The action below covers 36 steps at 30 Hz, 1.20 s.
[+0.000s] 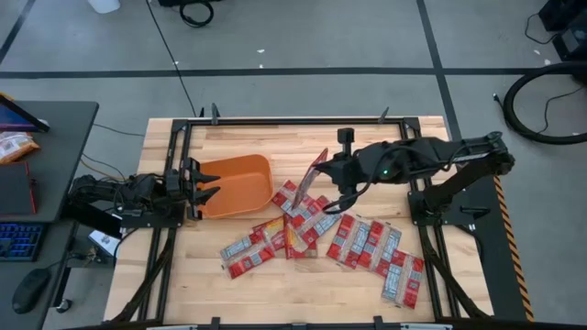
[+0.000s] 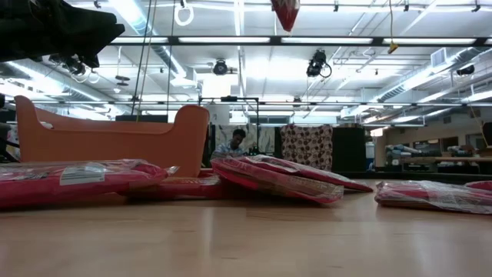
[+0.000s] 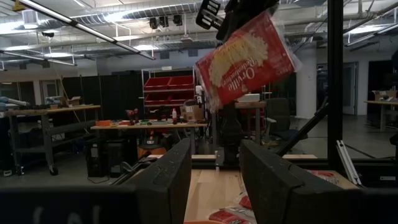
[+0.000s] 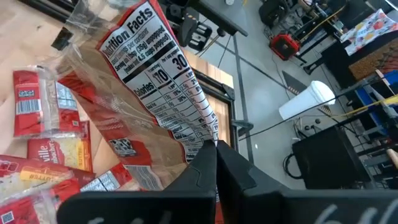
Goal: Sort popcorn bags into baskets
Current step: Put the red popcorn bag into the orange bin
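My right gripper (image 1: 332,171) is shut on one popcorn bag (image 1: 312,174) high over the table's middle. That bag is red with a popcorn picture (image 3: 245,59) on one face and a nutrition panel (image 4: 155,81) on the other. The other popcorn bags (image 1: 303,229) lie flat, partly overlapping, in a scattered pile on the table's near half. The orange tub (image 1: 237,186) stands on the table's left. My left gripper (image 1: 209,184) hovers open over the tub's left end, its fingers (image 3: 168,180) apart. My right gripper pinches the bag between its two fingers at one end (image 4: 198,144), reaching in from the table's right. The bag is lifted clear of the table and hangs tilted below the fingers. Its lower end (image 2: 286,11) shows high above the pile.
More bags (image 1: 376,252) spread toward the near right corner. The table's dark metal frame (image 1: 275,120) runs along the far edge. Bare wood (image 1: 275,137) lies behind the tub and the pile. A person (image 2: 234,142) sits far off in the room.
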Motion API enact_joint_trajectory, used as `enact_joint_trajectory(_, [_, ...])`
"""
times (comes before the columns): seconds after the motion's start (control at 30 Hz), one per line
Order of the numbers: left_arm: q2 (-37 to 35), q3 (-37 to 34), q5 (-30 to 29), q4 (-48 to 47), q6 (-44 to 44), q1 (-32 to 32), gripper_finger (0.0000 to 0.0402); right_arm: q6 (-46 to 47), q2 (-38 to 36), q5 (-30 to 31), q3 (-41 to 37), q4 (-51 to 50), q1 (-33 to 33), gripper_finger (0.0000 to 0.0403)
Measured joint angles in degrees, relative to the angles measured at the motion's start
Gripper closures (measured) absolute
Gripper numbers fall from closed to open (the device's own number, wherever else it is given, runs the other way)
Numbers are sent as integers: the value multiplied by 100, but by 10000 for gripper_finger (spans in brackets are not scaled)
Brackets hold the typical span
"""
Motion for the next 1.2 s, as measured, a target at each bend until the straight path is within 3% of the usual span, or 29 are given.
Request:
enact_joint_trajectory(0.37, [0, 0, 2, 133, -6, -2, 260, -1, -213, 13, -2, 275, -9, 400])
enact_joint_trajectory(0.57, [2, 0, 12, 184, -930, 0, 260, -18, -443, 0, -2, 678, -20, 400])
enact_joint_trajectory(0.73, [2, 0, 18, 1087, -1235, -2, 260, -57, -630, -264, 0, 1052, -65, 399])
enact_joint_trajectory(0.97, [1, 8, -205, 2233, -904, 4, 260, -57, -626, -481, 0, 1255, -85, 399])
enact_joint_trajectory(1.2, [654, 444, -190, 1581, -857, 5, 260, -40, -611, -575, 0, 1253, -208, 399])
